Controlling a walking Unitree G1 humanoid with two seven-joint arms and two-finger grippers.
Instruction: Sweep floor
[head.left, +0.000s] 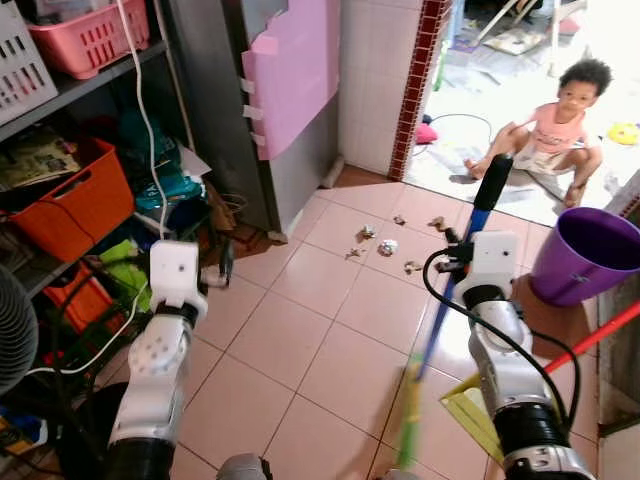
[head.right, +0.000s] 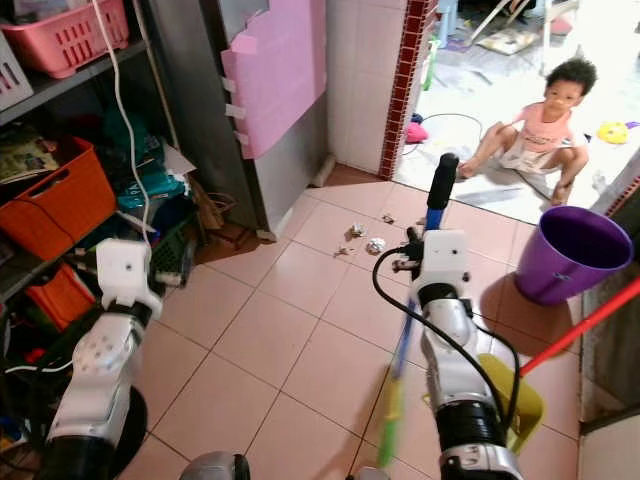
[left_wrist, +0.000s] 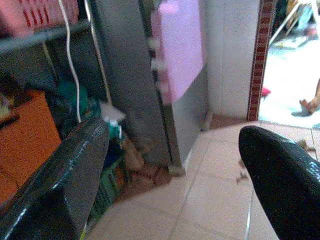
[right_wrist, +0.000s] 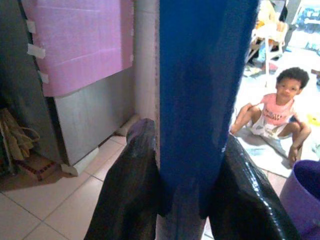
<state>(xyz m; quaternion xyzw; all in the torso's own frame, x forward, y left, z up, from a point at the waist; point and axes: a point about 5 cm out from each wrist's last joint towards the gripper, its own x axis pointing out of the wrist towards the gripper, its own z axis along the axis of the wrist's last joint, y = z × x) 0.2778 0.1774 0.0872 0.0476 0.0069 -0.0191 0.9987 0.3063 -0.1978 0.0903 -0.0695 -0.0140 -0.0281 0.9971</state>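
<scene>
Blue-handled broom (head.left: 478, 225), clamped in my right end effector (head.left: 470, 262), slants down toward me; the silvery litter scraps (head.left: 387, 246) lie ahead, nearer this arm. Left end effector (left_wrist: 175, 180) gapes empty.

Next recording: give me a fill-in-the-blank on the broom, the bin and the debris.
1. The right end effector is shut on the ___ broom handle.
2. The purple bin stands on the robot's ___ side.
3. The debris lies on the ___ floor tiles.
4. The left end effector is ___.

Missing: blue; right; pink; open
</scene>
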